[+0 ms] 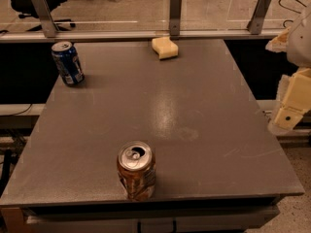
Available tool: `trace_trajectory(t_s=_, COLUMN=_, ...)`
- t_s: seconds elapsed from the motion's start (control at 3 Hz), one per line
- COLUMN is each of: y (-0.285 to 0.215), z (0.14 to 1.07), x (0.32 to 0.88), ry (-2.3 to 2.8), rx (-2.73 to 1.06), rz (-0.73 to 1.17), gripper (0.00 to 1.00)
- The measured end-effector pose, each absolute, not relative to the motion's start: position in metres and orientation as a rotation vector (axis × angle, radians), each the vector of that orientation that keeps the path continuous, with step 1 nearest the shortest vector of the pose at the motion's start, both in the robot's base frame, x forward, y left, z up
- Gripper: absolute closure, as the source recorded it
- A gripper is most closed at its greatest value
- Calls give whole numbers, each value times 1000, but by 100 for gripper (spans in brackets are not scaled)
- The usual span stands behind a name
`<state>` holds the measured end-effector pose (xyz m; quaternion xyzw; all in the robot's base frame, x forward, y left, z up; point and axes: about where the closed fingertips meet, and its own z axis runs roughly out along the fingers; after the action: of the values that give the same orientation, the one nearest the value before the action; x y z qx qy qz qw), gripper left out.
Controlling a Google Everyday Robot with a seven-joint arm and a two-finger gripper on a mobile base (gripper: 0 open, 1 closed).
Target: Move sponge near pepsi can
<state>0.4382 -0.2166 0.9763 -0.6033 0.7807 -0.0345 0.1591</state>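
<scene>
Orange-brown can foremost; pale yellow notched sponge rearmost; pincer at right

The soft, rounded foam sponge at the far edge is a plain pale yellow. The cylindrical metal pepsi can at far left is deep blue with white markings and a silver top. The near metal drink can is mottled orange-brown under a silver top. The flat table is matte dark grey with a paler sheen mid-surface. The gripper, off the table's right edge, is pale cream.
</scene>
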Motion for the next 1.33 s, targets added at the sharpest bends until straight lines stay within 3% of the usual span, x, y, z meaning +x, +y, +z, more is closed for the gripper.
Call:
trace_trajectory(t_s=0.67, y=-204, z=973, x=464, ry=2187, rx=-1713, rz=-88, gripper=0)
trace_trajectory(t_s=1.33, y=-159, z=963, x=575, ry=2012, rx=-1615, rz=-61, gripper=0)
